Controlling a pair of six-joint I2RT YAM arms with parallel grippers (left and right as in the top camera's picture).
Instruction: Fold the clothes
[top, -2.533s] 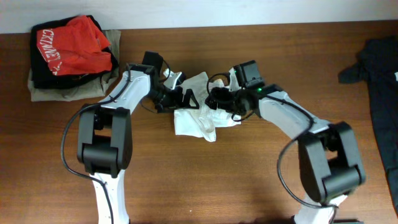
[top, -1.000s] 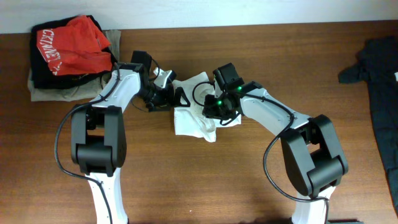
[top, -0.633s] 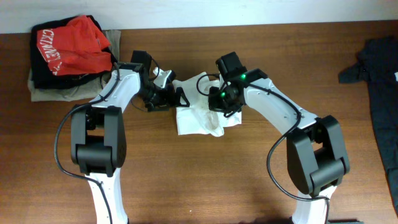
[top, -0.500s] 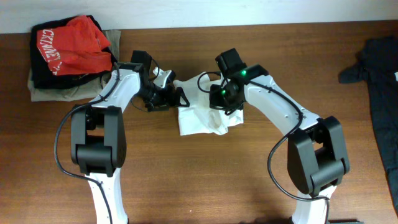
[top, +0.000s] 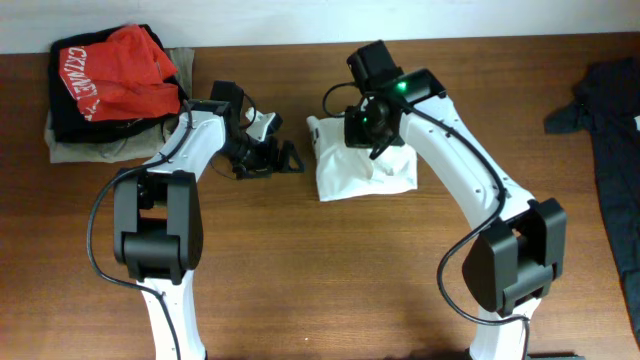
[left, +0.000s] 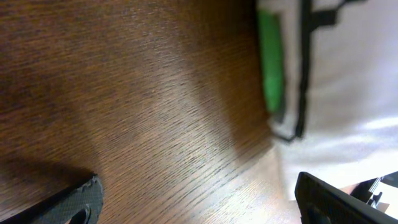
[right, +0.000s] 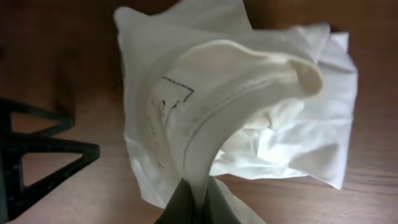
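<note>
Pinching the white garment, right fingers seem mostly hidden.

The left wrist view is blurred: ahead of the left end effector, the green strip and dark line on the white garment cannot be identified, and both fingers are cut by the lower edge. The right end effector shows only dark tips at the frame's bottom, pinching the white garment. Overhead, far to its right, a dark garment runs off the picture's edge.
</note>
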